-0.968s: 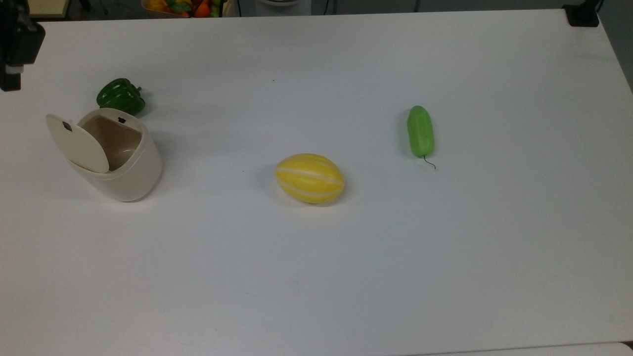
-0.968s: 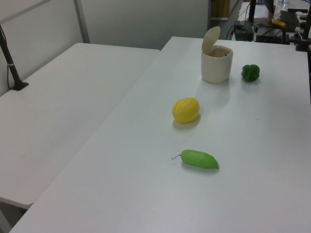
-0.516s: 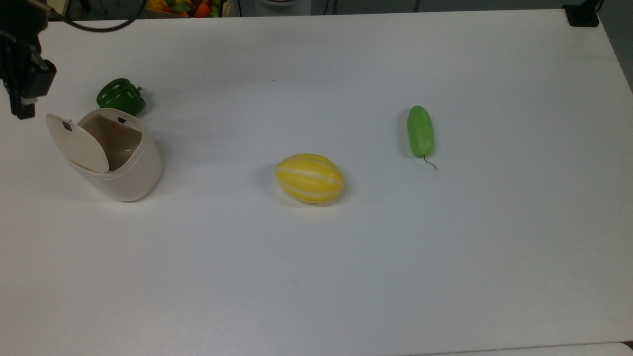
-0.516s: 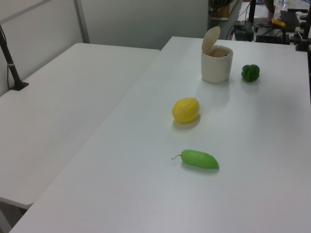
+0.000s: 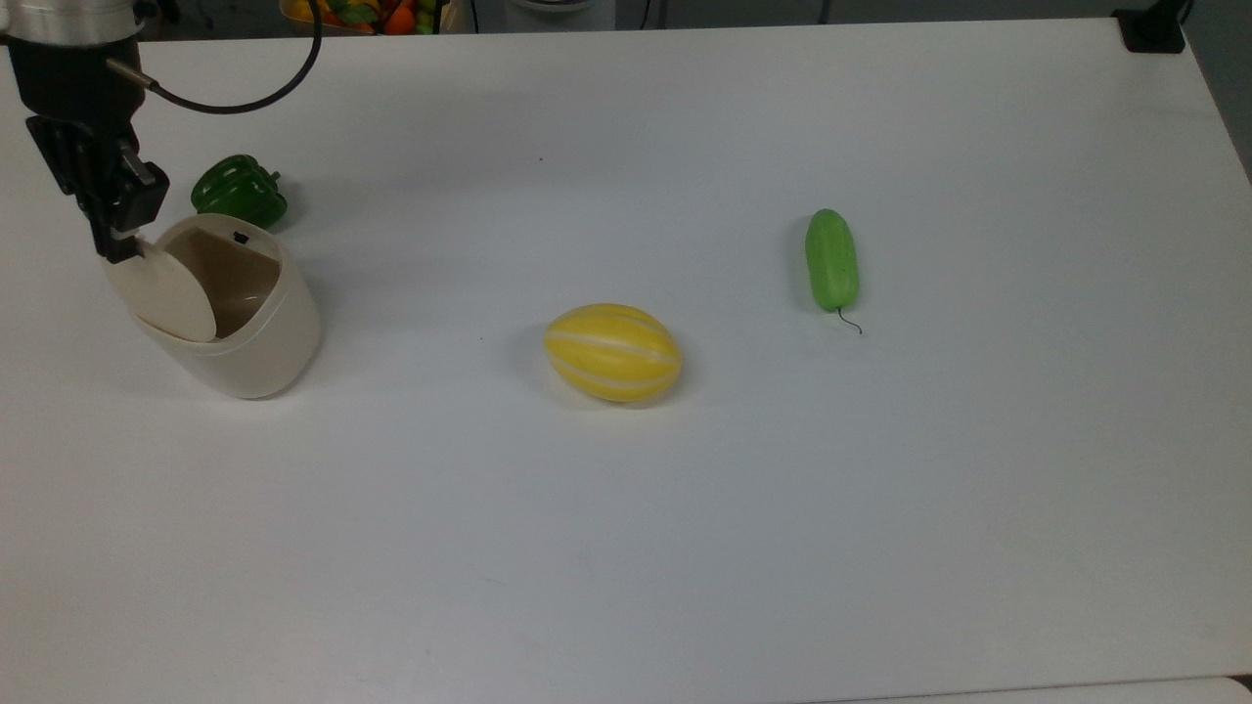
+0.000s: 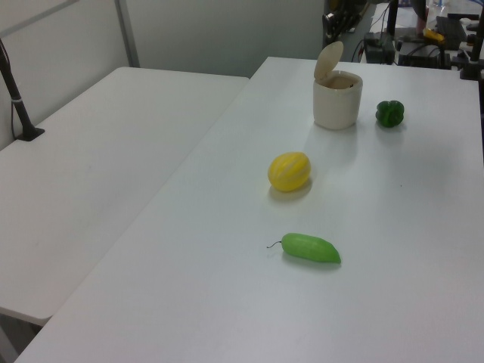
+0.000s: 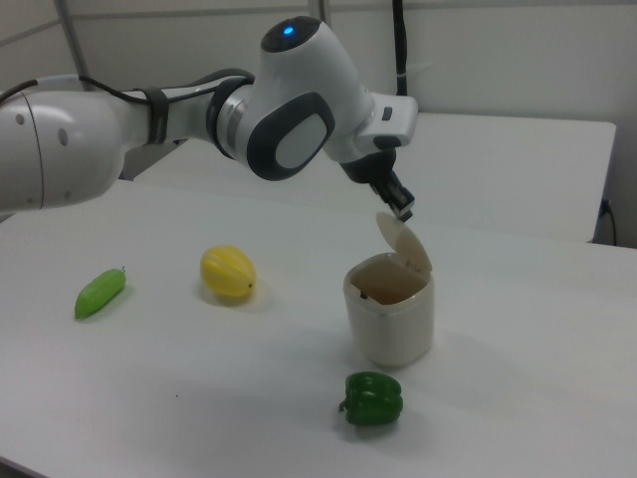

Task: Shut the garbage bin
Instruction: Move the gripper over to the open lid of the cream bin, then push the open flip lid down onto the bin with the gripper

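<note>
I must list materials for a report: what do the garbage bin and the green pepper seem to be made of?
Garbage bin: probably plastic, smooth matte cream, with thin moulded walls and lid. Green pepper: likely a plastic imitation, judging by its glossy, even green surface with highlights, though a real one cannot be excluded.

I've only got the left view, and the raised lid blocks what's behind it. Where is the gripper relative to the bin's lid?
Observer: In the right view the gripper is right at the raised lid's top edge; contact I cannot tell.
Operator: Which way from the opening?
Observer: In the top view it overlaps the lid's upper-left corner, to the top view's left of the bin's opening.
Operator: Anything inside?
Observer: The part of the inside seen in the top view is empty.
</note>
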Available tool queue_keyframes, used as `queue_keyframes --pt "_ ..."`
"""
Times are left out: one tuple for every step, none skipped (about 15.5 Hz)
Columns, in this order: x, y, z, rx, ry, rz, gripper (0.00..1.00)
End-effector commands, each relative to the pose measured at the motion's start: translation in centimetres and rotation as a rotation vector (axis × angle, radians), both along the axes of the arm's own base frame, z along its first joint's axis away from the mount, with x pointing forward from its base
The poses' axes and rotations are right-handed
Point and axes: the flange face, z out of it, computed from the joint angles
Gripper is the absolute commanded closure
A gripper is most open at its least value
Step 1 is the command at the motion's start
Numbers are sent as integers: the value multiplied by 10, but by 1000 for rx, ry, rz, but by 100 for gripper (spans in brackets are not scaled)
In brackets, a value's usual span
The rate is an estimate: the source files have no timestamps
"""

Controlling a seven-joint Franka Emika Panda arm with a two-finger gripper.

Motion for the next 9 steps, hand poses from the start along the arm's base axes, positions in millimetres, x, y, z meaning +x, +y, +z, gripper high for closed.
queue_keyframes --pt "-8 7 -5 53 85 4 91" --pt "-9 8 -7 59 107 9 91" --pt "-10 11 -11 62 136 14 92" --pt "-9 18 -13 65 158 28 93" --pt "-9 21 -16 67 170 34 93" --pt "-9 23 -19 69 177 36 94" --pt "-11 23 -24 71 193 38 95" --pt "-12 24 -29 73 207 42 95" --pt "-11 26 -33 70 223 51 95"
